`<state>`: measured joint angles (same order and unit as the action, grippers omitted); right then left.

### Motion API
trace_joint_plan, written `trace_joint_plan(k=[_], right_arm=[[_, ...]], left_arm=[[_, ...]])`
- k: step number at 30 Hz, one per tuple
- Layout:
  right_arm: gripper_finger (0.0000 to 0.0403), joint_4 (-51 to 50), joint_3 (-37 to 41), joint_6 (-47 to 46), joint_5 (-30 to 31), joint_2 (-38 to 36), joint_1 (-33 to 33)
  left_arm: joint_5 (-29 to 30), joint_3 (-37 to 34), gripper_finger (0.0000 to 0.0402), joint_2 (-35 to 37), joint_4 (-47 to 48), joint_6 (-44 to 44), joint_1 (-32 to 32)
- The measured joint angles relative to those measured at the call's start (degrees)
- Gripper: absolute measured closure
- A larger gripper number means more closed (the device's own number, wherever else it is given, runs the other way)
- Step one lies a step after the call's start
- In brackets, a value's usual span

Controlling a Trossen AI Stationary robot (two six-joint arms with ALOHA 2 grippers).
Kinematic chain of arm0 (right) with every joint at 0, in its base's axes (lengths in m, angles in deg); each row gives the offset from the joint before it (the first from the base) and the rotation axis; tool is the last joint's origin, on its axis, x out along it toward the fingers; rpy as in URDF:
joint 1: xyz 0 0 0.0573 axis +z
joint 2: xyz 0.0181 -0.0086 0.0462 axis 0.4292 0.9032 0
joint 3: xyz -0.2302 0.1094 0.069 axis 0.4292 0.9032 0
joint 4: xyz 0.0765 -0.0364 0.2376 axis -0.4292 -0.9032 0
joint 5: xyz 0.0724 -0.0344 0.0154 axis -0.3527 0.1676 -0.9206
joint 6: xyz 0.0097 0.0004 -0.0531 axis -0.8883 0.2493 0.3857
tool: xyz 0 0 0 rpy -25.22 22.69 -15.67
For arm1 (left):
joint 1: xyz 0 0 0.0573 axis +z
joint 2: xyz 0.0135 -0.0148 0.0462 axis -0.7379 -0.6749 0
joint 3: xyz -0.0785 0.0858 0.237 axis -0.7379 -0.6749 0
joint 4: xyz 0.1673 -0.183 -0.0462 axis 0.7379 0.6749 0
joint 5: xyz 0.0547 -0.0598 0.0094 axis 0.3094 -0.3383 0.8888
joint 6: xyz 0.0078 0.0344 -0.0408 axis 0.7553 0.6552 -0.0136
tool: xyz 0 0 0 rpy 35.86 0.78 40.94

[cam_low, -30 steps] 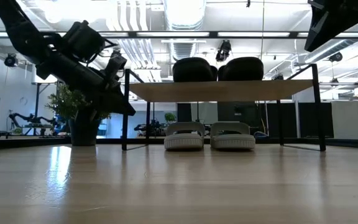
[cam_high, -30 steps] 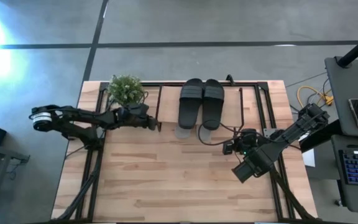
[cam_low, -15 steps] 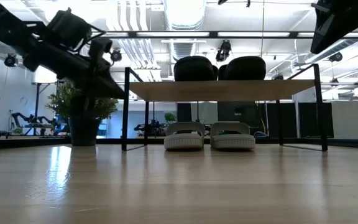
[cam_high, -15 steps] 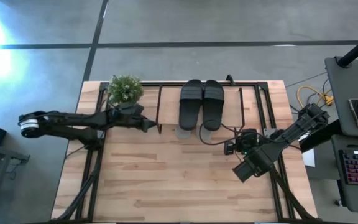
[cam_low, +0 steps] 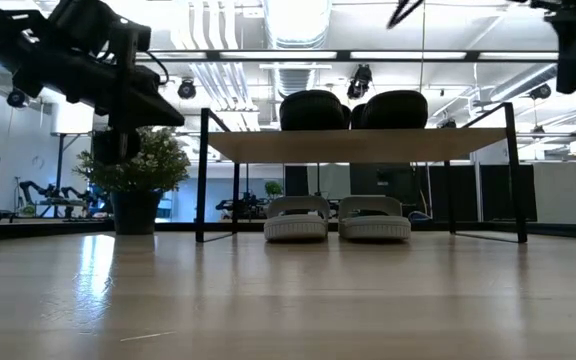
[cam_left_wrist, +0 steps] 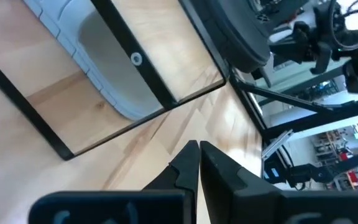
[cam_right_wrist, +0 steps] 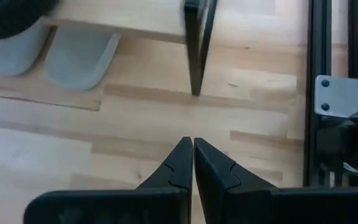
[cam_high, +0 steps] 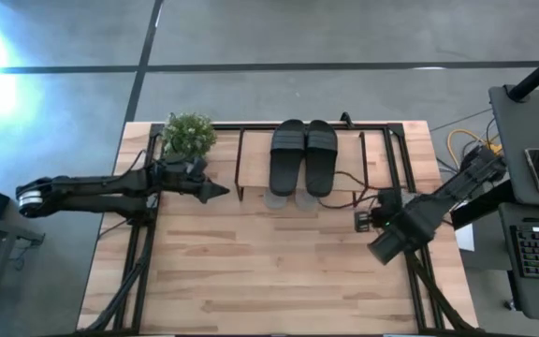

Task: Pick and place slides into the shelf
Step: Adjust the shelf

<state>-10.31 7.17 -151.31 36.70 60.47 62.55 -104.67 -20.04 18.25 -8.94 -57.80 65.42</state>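
On the shelf [cam_low: 358, 145] the black slides [cam_high: 303, 155] already lie, the grey pair [cam_low: 337, 219] beneath. Both the left gripper [cam_high: 215, 191] and right gripper [cam_right_wrist: 192, 163] are pinched empty; the placing looks finished, so only retreat remains.

One pair of slides [cam_high: 303, 155] lies on the shelf [cam_low: 358, 143], another pair [cam_low: 337, 218] beneath.

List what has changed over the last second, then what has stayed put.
Both arms pulled outward from the shelf: the left gripper stretched flat leftward, the right gripper drew back rightward. Nothing was grasped or released. The black slides on top and the grey-green slides underneath kept their places.
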Motion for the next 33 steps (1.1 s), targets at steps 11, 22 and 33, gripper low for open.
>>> trace_joint_plan(k=[11,22,33], right_arm=[[0.0394,-0.2,12.8,-1.2,8.5,-21.9,-10.0],[0.0394,1.1,16.1,9.7,16.7,-23.8,-28.9],[0.0394,19.1,16.2,30.1,12.9,-19.8,-45.5]], left_arm=[[0.0,0.0,0.0402,-0.9,0.1,0.0,0.0],[-0.1,0.1,0.0402,-2.2,-0.9,0.0,0.0],[-0.1,0.2,0.0402,-2.6,-1.1,0.0,0.0]])
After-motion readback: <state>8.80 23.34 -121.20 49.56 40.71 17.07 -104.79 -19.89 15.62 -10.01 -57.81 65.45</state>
